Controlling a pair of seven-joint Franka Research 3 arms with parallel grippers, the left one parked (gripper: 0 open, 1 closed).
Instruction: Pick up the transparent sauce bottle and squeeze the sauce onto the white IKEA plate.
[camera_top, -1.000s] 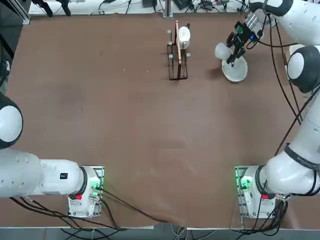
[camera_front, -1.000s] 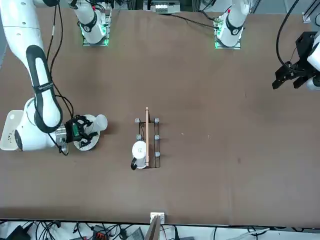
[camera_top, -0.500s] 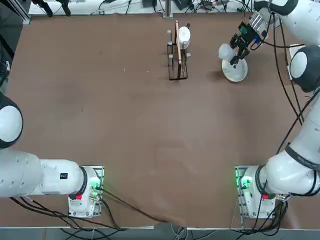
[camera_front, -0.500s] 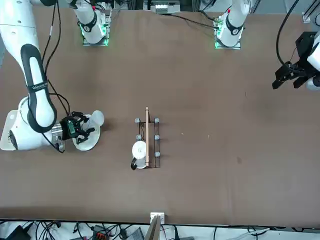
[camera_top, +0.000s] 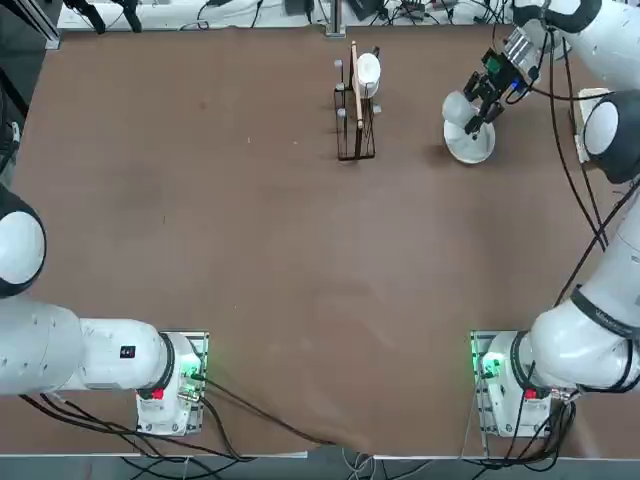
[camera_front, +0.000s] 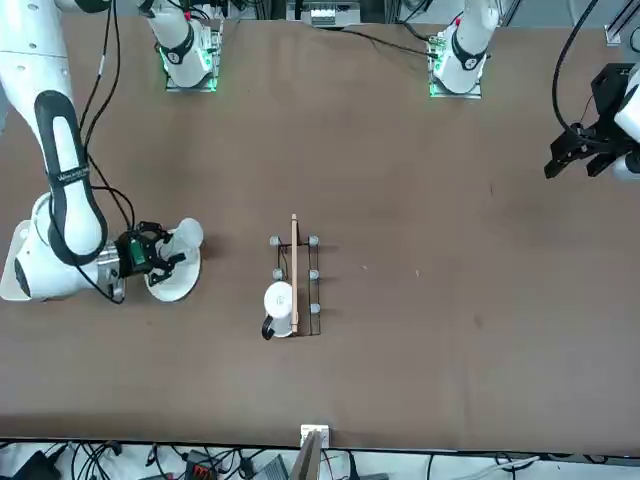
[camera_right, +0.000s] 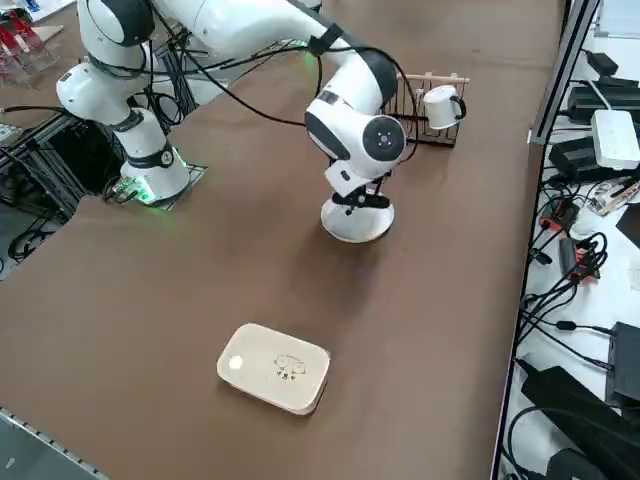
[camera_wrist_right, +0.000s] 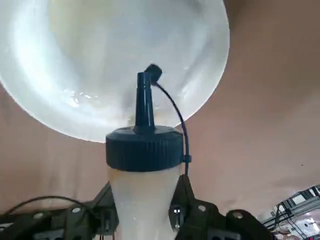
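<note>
One bottle, the transparent sauce bottle (camera_wrist_right: 145, 170), sits clamped in my right gripper (camera_top: 478, 103), nozzle aimed over the white IKEA plate (camera_top: 470, 147) at the table's one o'clock. Its tip hangs near the rim; squeezing hard could, I judge, shoot sauce past it.

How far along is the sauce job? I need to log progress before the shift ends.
Done: the transparent sauce bottle is picked up, gripped by the right gripper. In hand: it is held over the white IKEA plate, nozzle aimed at the plate. Left: the squeeze; no clear blob of sauce shows on the plate yet, only glossy reflections.
</note>
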